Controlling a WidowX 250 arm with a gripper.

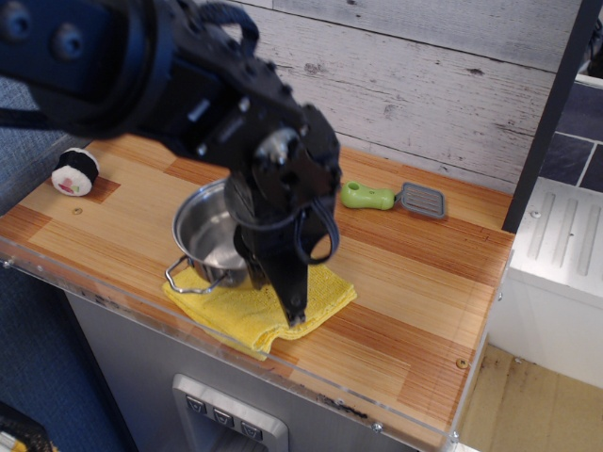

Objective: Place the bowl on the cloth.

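Observation.image view: gripper (283, 282) apparently clamped on the bowl (212, 235) rim, bowl over the cloth (259, 306); an off-centre release risks it tipping off the cloth's left edge.

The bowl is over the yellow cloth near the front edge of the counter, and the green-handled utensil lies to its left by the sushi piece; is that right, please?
Not quite. The bowl is over the cloth, but the green-handled utensil lies to its right, near the back wall; only the sushi piece is on the left. The observation.image view shows this.
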